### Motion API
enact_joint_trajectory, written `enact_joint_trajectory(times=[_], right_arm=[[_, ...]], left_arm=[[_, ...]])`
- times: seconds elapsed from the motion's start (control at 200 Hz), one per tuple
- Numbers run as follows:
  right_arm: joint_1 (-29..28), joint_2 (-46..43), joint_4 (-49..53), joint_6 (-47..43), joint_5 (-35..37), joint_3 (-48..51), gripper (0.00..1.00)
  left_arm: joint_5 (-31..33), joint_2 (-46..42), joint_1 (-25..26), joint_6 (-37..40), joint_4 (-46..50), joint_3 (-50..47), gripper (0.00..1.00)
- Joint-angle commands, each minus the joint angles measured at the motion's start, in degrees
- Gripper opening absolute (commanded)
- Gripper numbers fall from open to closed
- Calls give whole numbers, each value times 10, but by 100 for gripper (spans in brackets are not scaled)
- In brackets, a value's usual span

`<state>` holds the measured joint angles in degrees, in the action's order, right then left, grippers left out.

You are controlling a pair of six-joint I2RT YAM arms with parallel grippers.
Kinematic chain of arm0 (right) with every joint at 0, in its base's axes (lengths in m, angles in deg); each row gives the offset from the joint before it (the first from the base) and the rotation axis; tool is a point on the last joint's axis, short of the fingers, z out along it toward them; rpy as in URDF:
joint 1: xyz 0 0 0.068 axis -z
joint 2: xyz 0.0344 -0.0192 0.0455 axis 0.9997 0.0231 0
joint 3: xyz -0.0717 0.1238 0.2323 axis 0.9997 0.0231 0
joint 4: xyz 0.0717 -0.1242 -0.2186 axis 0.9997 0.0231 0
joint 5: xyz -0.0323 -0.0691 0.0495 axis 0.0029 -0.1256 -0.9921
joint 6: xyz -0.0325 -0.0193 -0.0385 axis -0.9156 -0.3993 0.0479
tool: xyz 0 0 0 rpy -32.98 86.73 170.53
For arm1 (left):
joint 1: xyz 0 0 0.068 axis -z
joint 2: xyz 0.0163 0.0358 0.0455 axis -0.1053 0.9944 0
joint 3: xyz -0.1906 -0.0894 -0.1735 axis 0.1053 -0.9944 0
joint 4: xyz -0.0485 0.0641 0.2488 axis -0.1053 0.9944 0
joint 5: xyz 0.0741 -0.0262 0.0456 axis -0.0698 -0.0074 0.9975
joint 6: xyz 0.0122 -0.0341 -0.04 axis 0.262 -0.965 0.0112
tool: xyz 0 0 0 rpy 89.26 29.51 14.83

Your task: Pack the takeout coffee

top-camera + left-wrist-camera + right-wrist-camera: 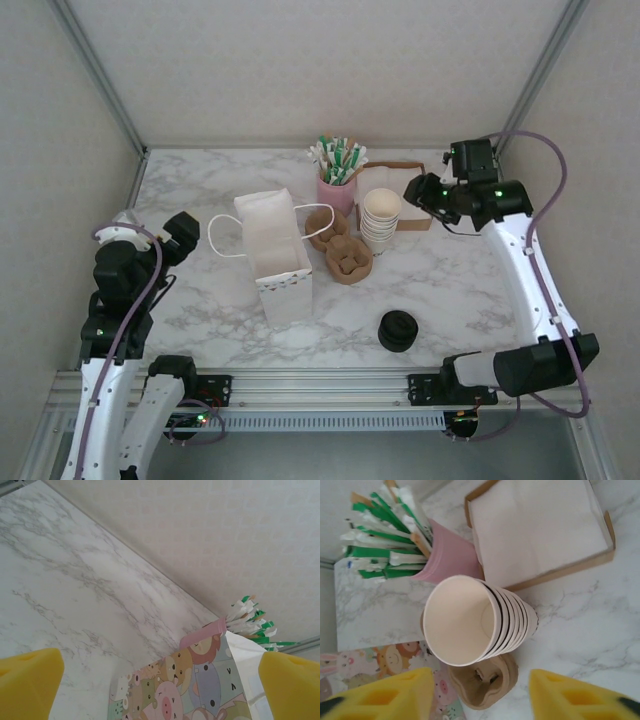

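The white bag stands upright on the table just ahead of the left gripper, whose yellow fingers are spread wide on nothing. Its side carries a print of cartoon pigs and bears. The brown carrier lies flat with its wells up, touching the bag's far side from that hand, its long axis running far-left to near-right. The stacked cups stand between it and the right gripper, whose fingers stand apart, empty.
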<state>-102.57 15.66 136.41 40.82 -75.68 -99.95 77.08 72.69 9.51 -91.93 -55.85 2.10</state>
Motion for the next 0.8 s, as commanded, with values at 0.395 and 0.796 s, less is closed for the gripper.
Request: enact_joint_trajectory(times=[0.395, 0.796], right_arm=[[-57, 88, 32, -11, 80, -36, 37], [-60, 130, 33, -10, 61, -51, 27]], left_arm=[[8, -11, -7, -17, 3, -12, 100], [9, -17, -7, -20, 0, -17, 100]])
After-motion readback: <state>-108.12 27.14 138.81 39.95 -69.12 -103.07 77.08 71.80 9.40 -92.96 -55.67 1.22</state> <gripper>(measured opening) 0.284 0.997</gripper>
